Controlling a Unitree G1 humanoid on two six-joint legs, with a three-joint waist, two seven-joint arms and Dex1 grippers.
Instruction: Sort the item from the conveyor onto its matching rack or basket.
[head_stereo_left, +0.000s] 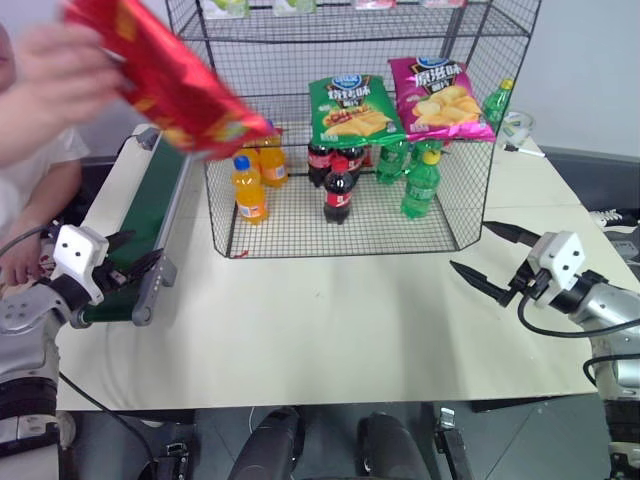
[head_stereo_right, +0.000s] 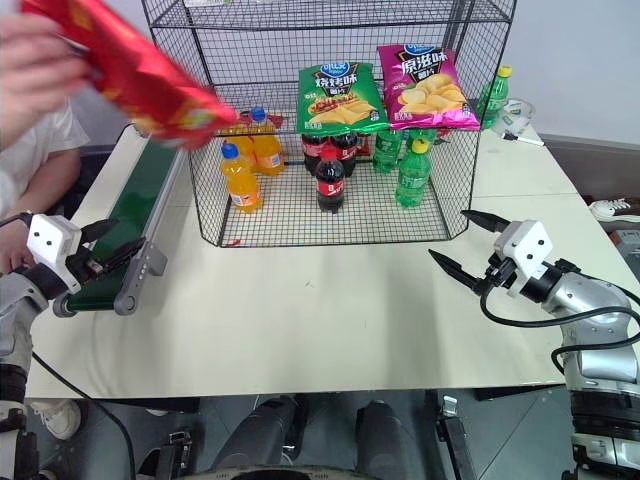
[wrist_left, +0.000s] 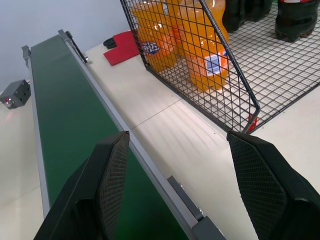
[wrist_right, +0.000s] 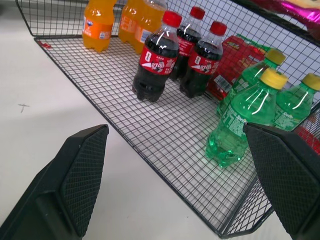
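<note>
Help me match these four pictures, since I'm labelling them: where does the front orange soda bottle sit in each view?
Left eye view: front orange bottle, left side of the rack floor.
Right eye view: the bottle, left of the front cola bottle.
Left wrist view: the bottle, behind the wire, nearest the rack's corner.
Right wrist view: the bottle, past the cola bottles, by the corner.
Shared landmark: the rack's front-left corner.

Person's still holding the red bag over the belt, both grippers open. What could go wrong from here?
1. A person's hand holds the red snack bag above the conveyor; an early reach by the left gripper risks contact.
2. Left gripper sits at the belt's near end, so the bag might run into it.
3. Orange bottles crowd the rack front; placing might topple them.
</note>
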